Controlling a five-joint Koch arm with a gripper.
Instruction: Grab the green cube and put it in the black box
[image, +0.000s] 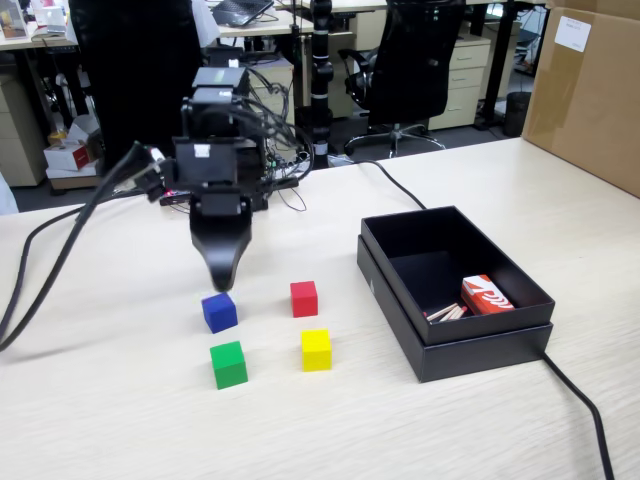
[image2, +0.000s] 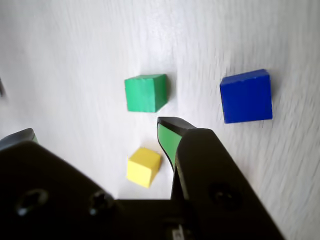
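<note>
The green cube (image: 229, 364) sits on the pale wooden table, nearest the front of four cubes in the fixed view. In the wrist view the green cube (image2: 145, 93) lies just beyond the jaw tips. My gripper (image: 222, 280) hangs above the table right behind the blue cube (image: 219, 312), pointing down. The wrist view shows the gripper (image2: 95, 132) open, its green-lined jaws wide apart with nothing held. The black box (image: 480, 350) stands to the right, well apart from the cubes.
A red cube (image: 304, 298) and a yellow cube (image: 316, 350) lie right of the blue and green ones. The black box holds a red-and-white packet (image: 487, 295). A big cardboard box (image: 590, 90) stands at the back right. Black cables (image: 585, 410) cross the table.
</note>
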